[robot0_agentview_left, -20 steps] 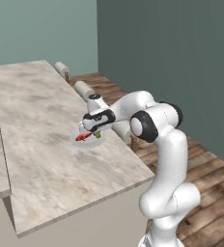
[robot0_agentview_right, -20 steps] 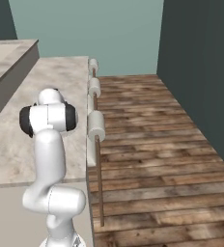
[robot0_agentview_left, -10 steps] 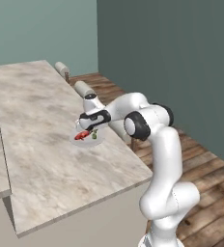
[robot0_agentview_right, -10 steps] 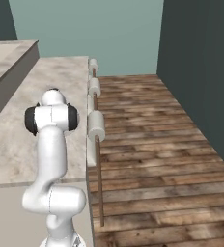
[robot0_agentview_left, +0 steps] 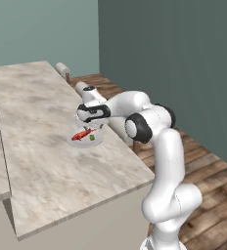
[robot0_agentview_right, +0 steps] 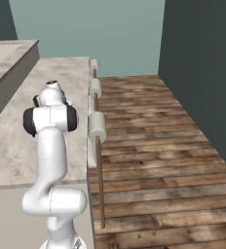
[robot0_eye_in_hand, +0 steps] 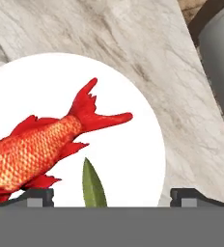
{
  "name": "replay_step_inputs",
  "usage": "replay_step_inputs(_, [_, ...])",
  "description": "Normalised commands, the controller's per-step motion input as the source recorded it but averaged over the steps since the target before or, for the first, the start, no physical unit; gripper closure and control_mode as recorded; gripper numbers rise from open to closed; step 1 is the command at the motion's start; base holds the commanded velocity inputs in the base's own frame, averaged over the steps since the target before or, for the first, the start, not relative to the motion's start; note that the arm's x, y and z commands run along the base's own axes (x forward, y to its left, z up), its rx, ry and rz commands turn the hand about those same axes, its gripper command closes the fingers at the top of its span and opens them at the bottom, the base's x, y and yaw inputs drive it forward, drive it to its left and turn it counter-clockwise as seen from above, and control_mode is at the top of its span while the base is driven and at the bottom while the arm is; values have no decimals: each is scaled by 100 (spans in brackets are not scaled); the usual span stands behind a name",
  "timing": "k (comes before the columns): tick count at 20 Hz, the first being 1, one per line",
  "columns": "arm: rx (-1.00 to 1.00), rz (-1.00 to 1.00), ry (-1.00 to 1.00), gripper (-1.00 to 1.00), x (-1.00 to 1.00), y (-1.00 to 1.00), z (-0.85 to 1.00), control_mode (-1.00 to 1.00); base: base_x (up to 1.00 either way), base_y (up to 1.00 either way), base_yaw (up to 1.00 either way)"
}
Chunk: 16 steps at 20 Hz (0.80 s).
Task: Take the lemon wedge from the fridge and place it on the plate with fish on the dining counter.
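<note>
Dining counter [robot0_agentview_left: 47,146] item: I am lifting the gripper [robot0_eye_in_hand: 111,197], jaws now spread wide and empty, off the plate [robot0_eye_in_hand: 133,144], where the lemon wedge [robot0_eye_in_hand: 93,185] is lying released just beside the fish [robot0_eye_in_hand: 32,149], suggesting placement complete.

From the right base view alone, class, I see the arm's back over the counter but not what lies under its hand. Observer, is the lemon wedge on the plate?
Observer: Yes. In the left base view the lemon wedge lies on the plate, beside the fish.
Operator: Is the claw holding it?
Observer: No. The hand view shows the claw open, its tips wide apart, and the wedge lies between them touching neither.
Operator: Where does the plate stand?
Observer: On the dining counter, near the edge on the arm's side.
</note>
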Motion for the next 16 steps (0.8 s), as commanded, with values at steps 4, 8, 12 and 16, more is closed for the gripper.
replay_step_inputs(4, [10,0,-11,-100,-100,-82,44,-100,0,0,0])
replay_step_inputs(8, [15,0,-19,-100,-100,-90,42,-100,0,0,0])
replay_step_inputs(12, [4,0,-12,-100,-100,-100,3,-100,0,0,0])
replay_step_inputs(16, [2,0,-16,-100,-100,-100,-2,-100,0,0,0])
